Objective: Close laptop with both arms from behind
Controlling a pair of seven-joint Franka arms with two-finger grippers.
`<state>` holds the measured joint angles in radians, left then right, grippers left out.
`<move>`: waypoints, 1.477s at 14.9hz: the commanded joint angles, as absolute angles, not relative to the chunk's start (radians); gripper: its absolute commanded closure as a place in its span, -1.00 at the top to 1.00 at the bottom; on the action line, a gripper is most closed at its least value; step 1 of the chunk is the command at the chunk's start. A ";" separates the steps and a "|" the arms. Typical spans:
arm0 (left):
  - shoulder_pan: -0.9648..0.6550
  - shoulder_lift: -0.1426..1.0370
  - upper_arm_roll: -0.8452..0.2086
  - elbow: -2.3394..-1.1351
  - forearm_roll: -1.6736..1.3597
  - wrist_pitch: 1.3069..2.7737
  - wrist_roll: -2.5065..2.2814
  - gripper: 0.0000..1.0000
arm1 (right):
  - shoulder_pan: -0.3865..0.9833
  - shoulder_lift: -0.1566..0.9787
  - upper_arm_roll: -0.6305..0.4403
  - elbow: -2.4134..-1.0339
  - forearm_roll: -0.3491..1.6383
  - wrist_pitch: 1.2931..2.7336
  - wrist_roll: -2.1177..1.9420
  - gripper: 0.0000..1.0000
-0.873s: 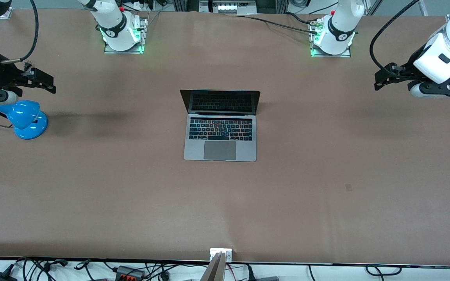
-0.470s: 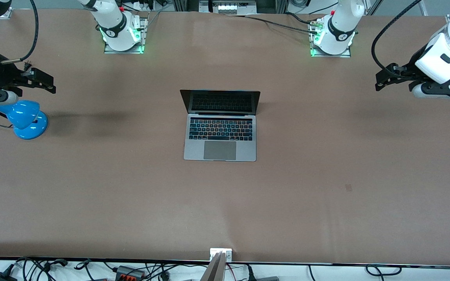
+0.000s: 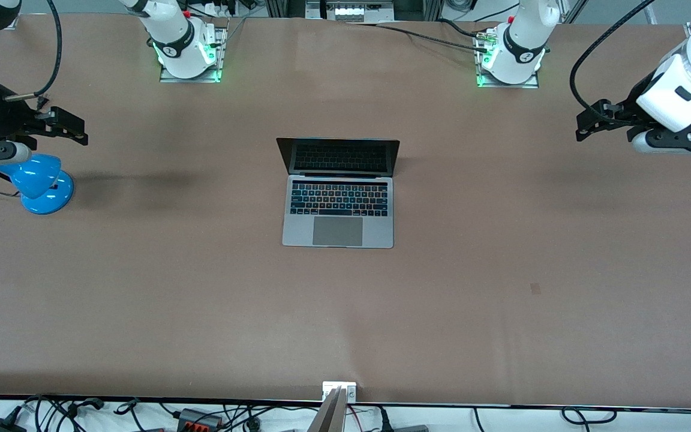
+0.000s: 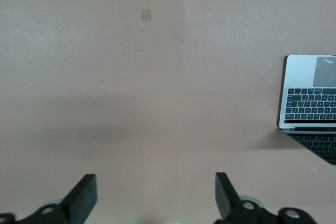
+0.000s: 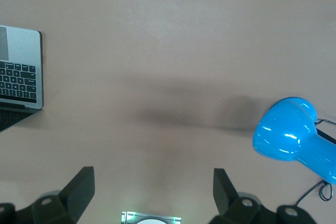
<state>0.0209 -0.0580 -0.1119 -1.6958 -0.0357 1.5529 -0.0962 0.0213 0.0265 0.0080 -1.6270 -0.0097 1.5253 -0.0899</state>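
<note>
The silver-grey laptop [image 3: 338, 207] lies open in the middle of the table, its dark screen upright and its keyboard toward the front camera. Its edge shows in the left wrist view [image 4: 311, 98] and in the right wrist view [image 5: 18, 74]. My left gripper [image 3: 583, 125] hangs open over bare table at the left arm's end, well away from the laptop; its fingers [image 4: 84, 192] stand wide with nothing between them. My right gripper [image 3: 79, 133] hangs open over the table at the right arm's end, just above the blue lamp, fingers [image 5: 81, 184] wide and empty.
A blue desk lamp [image 3: 42, 183] sits on the table under my right hand and shows in the right wrist view [image 5: 294, 137]. The two arm bases [image 3: 186, 57] [image 3: 510, 60] stand along the table's edge farthest from the front camera. Cables lie off the near edge.
Both hands have shifted only slightly in place. The laptop has not moved and its lid stands as before.
</note>
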 commanded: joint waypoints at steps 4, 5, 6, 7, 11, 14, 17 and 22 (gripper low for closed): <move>0.014 -0.041 -0.121 -1.641 -0.037 1.473 -0.060 -1.00 | 0.023 0.057 0.009 -1.577 -0.008 1.516 -0.109 1.00; 0.009 -0.043 -0.123 -1.641 -0.037 1.473 -0.069 -1.00 | 0.023 0.049 0.009 -1.577 -0.006 1.516 -0.107 1.00; 0.011 -0.041 -0.124 -1.641 -0.038 1.473 -0.071 -1.00 | 0.023 0.057 0.009 -1.578 -0.005 1.516 -0.106 1.00; 0.011 -0.041 -0.124 -1.643 -0.049 1.473 -0.071 -1.00 | 0.023 0.058 0.009 -1.580 -0.002 1.519 -0.104 1.00; 0.008 -0.032 -0.139 -1.655 -0.052 1.444 -0.058 -1.00 | 0.025 0.078 0.009 -1.586 0.008 1.494 -0.098 -0.50; 0.008 -0.025 -0.169 -1.646 -0.072 1.439 -0.061 -1.00 | 0.025 0.087 0.009 -1.592 0.008 1.471 -0.100 -1.00; 0.014 -0.015 -0.169 -1.647 -0.124 1.422 -0.058 -1.00 | 0.031 0.100 0.009 -1.594 0.011 1.470 -0.101 -1.00; 0.006 0.002 -0.230 -1.660 -0.149 1.417 -0.071 -1.00 | 0.037 0.098 0.011 -1.615 0.048 1.460 -0.092 -1.00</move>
<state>0.0063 -0.0213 -0.1965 -1.6750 -0.1170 1.4370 -0.0738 0.0300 0.1070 0.0088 -1.6038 0.0265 1.4748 -0.0907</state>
